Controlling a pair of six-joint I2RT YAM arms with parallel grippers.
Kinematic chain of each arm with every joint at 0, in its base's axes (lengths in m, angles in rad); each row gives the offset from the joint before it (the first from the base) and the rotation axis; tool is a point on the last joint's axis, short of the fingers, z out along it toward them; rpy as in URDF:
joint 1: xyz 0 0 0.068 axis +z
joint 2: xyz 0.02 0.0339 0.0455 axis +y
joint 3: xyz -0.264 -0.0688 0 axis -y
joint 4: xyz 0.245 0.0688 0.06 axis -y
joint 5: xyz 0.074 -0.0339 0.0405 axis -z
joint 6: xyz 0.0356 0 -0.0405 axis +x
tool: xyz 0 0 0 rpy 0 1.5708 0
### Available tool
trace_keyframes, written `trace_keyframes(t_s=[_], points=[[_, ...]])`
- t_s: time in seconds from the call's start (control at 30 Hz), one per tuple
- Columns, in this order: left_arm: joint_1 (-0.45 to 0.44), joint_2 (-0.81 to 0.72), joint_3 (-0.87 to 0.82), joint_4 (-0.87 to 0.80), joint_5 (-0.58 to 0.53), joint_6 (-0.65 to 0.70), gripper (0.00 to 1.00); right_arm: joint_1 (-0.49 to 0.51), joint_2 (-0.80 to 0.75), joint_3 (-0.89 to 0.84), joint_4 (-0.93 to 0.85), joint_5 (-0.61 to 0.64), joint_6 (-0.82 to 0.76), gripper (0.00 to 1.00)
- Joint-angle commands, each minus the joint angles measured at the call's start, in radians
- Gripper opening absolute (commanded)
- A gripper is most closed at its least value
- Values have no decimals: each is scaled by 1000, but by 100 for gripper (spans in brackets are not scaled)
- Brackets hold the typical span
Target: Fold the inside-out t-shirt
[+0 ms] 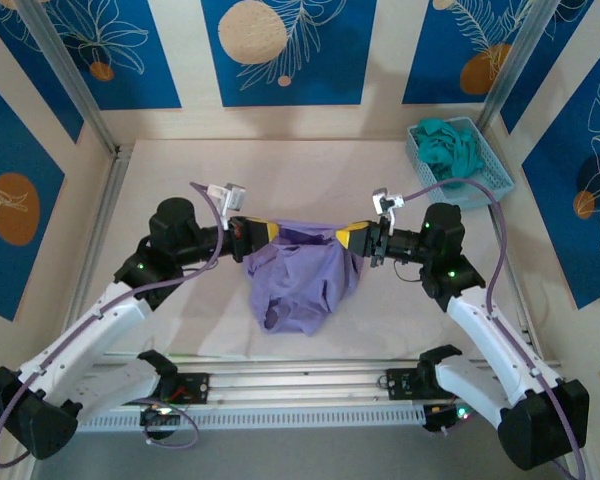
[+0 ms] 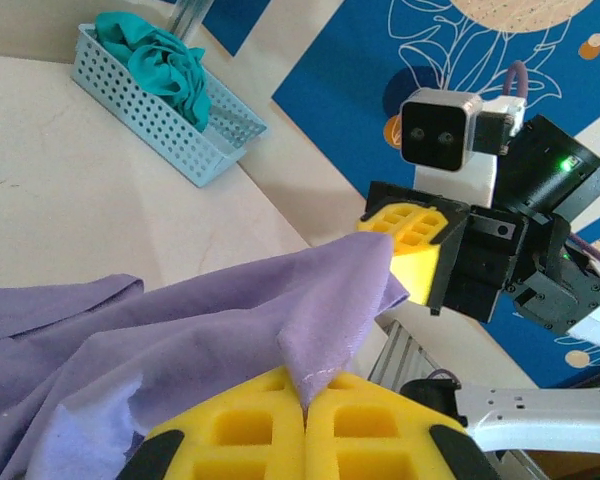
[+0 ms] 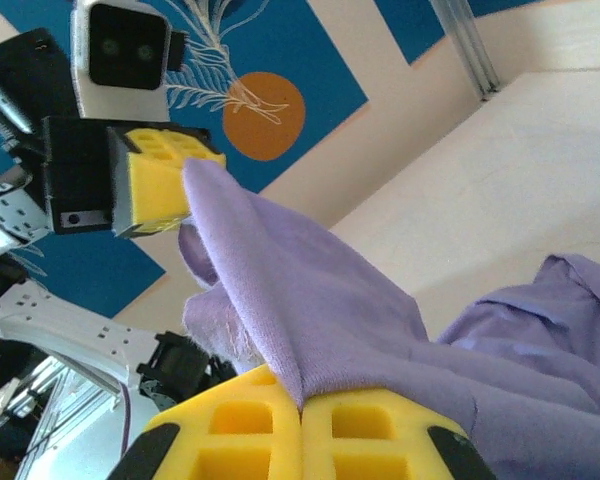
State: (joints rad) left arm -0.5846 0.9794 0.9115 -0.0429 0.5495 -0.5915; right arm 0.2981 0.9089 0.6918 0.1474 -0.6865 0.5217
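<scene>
We are pinching the soft, matte lavender inside-out t-shirt [image 1: 302, 280] along its top edge, our left gripper [image 1: 264, 232] and right gripper [image 1: 353, 237] each clamping waffle-patterned yellow pads on a thin fold, the cloth sagging crumpled between them over the smooth pale table [image 1: 180, 170].

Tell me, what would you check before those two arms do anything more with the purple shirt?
1. Left gripper shut on the t-shirt: ok.
2. Right gripper shut on the t-shirt too: ok.
3. Fabric spread flat between them: not ok, it hangs bunched.
4. Which edge is held, hem or shoulders: cannot tell.
5. Basket with teal garment apart from the t-shirt: ok.
</scene>
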Motion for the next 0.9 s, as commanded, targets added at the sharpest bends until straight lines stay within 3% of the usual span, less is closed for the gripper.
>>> trace_keyframes(t_s=[0.0, 0.13, 0.23, 0.4, 0.53, 0.63, 0.73, 0.87], points=[[4, 10, -20, 74, 53, -10, 0, 33, 13, 18, -197, 228, -61, 11], [-6, 42, -2, 112, 68, -39, 0, 138, 10, 81, -437, 632, -196, 28], [-11, 66, 28, 76, 45, -27, 0, 243, -29, 100, -477, 793, -302, 38], [-24, 97, 52, 46, 18, -8, 0, 399, -86, 85, -391, 789, -462, 48], [-29, 109, 58, 43, 15, -2, 0, 505, -25, 118, -338, 821, -565, 43], [-33, 115, 62, 43, 17, 0, 0, 533, 52, 159, -296, 829, -598, 36], [-35, 117, 65, 40, 24, 3, 0, 539, 129, 188, -258, 886, -612, 35], [-37, 115, 67, 37, 36, 11, 0, 525, 208, 222, -247, 1001, -606, 44]])
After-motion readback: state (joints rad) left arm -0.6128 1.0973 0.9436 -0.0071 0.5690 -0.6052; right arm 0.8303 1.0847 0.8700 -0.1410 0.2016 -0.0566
